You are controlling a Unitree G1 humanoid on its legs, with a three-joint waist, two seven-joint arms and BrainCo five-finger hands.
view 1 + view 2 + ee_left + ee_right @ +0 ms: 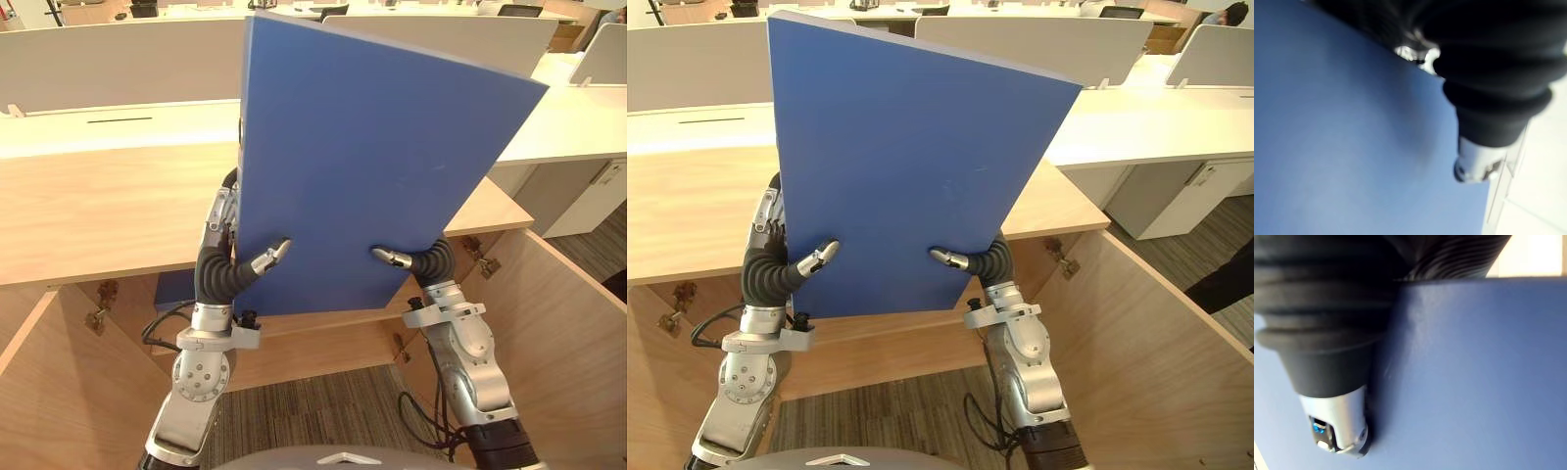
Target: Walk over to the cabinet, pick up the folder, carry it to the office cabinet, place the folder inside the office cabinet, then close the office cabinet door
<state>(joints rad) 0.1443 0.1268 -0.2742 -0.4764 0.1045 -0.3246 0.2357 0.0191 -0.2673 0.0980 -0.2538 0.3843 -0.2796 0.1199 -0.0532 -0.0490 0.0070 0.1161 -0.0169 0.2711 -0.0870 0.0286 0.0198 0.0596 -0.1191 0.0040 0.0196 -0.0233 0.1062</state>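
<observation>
Both hands hold the folder (372, 166) low on opposite sides. The left hand (259, 261) and right hand (396, 258) each press a thumb on the near blue face. The fingers are hidden behind it, so each hand seems to pinch the board. It stands upright and tilted in the air, above the open cabinet (108, 211). I judge it stiff, flat and fairly light. Its smooth face could slip, so a two-handed pinch near the bottom corners suits it.

Bright, even office light falls on the folder (372, 166), with soft shadow inside the wooden cabinet (98, 215) beneath.
</observation>
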